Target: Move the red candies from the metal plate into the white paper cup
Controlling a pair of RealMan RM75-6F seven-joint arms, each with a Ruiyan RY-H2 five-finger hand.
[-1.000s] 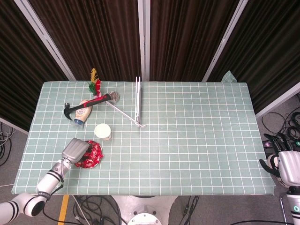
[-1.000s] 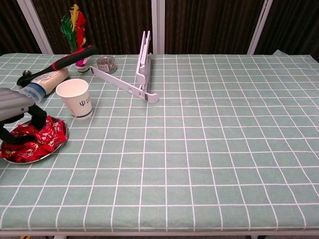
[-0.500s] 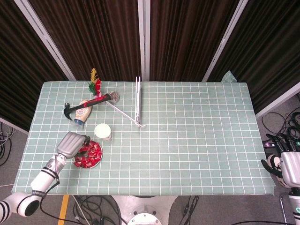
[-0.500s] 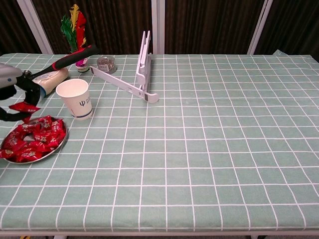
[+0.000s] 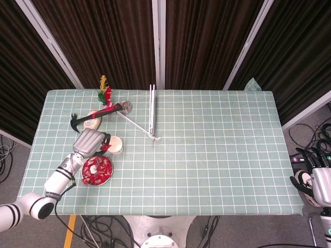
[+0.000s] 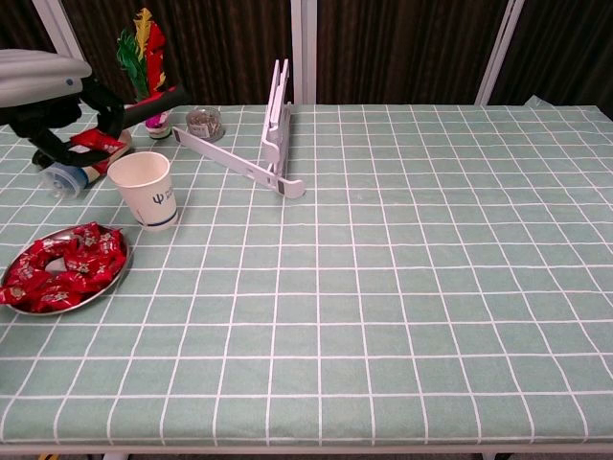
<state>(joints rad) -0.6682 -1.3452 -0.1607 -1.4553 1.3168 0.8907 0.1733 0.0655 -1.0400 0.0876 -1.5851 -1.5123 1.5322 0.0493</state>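
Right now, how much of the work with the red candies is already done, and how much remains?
Nothing looks delivered yet: the white paper cup looks empty inside. In hand: the left hand pinches one red candy in its fingers, raised beside the cup. Left: most of the work, since a pile of red candies lies on the metal plate. The right hand waits off the table.

Left hand [image 6: 57, 91] raised, pinching; right hand [image 5: 316, 181] seemingly idle.

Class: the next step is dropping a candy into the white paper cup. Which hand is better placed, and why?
The left hand: it already holds a red candy raised beside the white paper cup. The right hand sits past the table's right edge.
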